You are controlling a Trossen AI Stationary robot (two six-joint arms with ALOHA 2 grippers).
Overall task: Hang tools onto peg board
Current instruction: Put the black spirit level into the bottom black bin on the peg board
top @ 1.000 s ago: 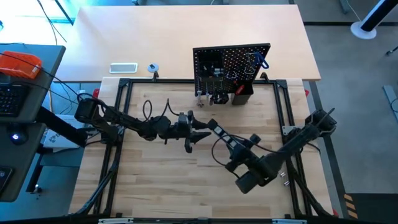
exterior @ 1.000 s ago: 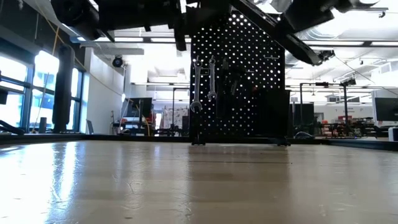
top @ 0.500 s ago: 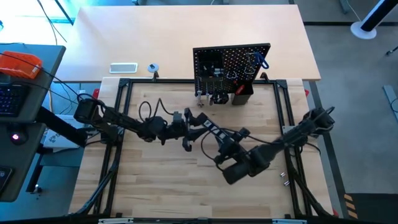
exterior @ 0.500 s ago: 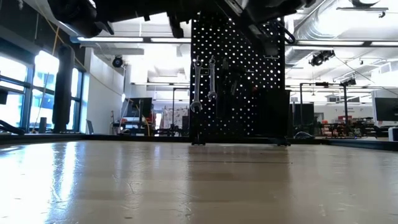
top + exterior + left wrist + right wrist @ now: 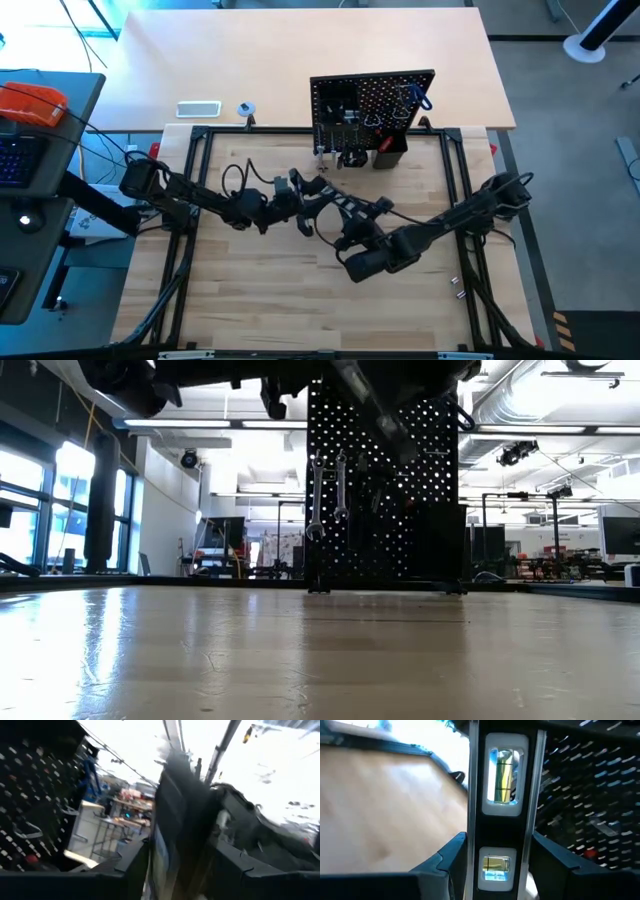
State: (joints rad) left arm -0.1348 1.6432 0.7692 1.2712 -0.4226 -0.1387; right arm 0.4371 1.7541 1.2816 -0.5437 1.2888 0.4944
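Your table (image 5: 250, 310) is bare wood inside a black frame, and the peg board (image 5: 372, 105) stands upright at its twelve-o'clock edge. In the low view the peg board (image 5: 385, 490) already carries two silver wrenches (image 5: 327, 495) hanging side by side toward its nine-o'clock side. From above you can also see a blue-handled tool (image 5: 419, 97) hooked near the board's two-o'clock corner and a small black bin (image 5: 390, 152) with something red in it at the foot.

Both arms meet over the middle of the table, at about six o'clock from the board. Your right gripper (image 5: 335, 207) has its claw clamped on a black spirit level (image 5: 502, 805); its wrist view shows the level's two vials and a dark finger (image 5: 445, 857) close against each edge. The level (image 5: 342, 205) lies slanted above the table, not resting on it.

Your left gripper (image 5: 300, 190) sits at the level's ten-o'clock end. Its wrist view shows a dark bar between its fingers (image 5: 135, 865), so its claw seems to hold the same level, though the blur leaves that unsure.

Beyond the frame at eleven o'clock lie a white flat rectangle (image 5: 198, 109) and a small tape roll (image 5: 246, 109).
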